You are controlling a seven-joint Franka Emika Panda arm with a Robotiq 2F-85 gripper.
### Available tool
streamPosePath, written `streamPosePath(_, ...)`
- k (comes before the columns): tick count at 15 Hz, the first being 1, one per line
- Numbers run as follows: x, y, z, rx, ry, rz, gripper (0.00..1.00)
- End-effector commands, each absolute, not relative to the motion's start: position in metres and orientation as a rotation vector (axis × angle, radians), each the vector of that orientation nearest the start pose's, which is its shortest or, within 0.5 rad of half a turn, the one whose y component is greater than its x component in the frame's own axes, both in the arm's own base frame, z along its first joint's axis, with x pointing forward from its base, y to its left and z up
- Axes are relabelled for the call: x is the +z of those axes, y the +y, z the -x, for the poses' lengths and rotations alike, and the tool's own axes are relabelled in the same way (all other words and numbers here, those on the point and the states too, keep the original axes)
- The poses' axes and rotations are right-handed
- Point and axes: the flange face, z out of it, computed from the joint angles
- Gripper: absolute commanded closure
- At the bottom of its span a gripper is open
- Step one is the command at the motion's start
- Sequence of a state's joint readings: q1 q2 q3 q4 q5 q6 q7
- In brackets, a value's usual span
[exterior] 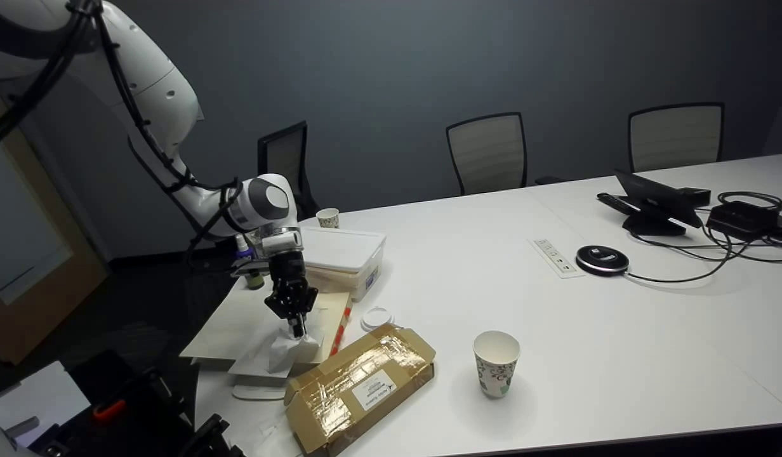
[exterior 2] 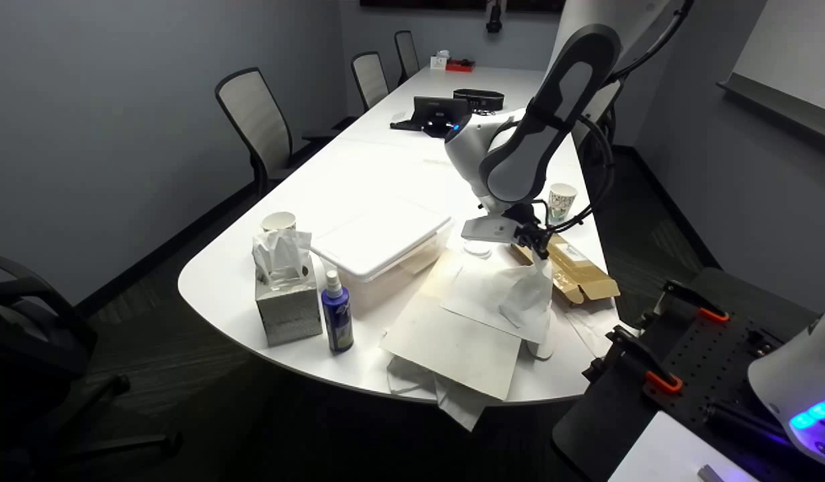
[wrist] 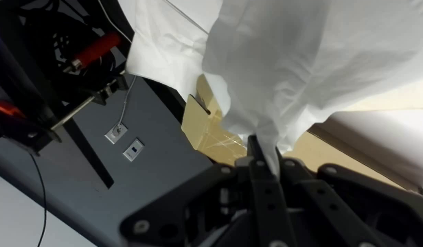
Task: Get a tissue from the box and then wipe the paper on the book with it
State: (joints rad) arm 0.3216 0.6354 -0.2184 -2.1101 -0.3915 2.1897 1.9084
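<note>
My gripper (exterior: 297,329) is shut on a white tissue (exterior: 292,350) and points down. The fingertips (wrist: 265,145) pinch the tissue (wrist: 266,75) in the wrist view, where it spreads out and hides much below. In an exterior view the crumpled tissue (exterior 2: 528,296) hangs from the gripper (exterior 2: 541,254) onto or just over the white paper (exterior 2: 476,294). I cannot tell how firmly it touches. The paper (exterior: 251,365) lies on the large, flat, cream book (exterior 2: 453,351). The grey tissue box (exterior 2: 288,316), with tissue poking out, stands at the table's end, away from the gripper.
A lidded plastic container (exterior 2: 386,241) stands beside the book. A blue spray bottle (exterior 2: 337,314) is near the tissue box. An open brown cardboard box (exterior: 359,387) lies close to the gripper. A paper cup (exterior: 496,365) stands beyond it. Loose white tissue (exterior 2: 463,402) hangs at the table edge.
</note>
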Motion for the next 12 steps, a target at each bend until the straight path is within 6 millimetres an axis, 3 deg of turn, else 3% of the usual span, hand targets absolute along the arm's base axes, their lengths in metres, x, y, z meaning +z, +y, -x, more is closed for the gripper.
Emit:
streamPosePath(1, 0.101, 0.054, -0.529, 0.173, -1.722, -1.864, 1.00)
streamPosePath(7, 0.093, 0.113, -0.572, 0.195, -1.814, -2.168, 1.00)
streamPosePath(12, 0.081, 0.147, -0.584, 0.124, -1.817, -2.434, 1.00)
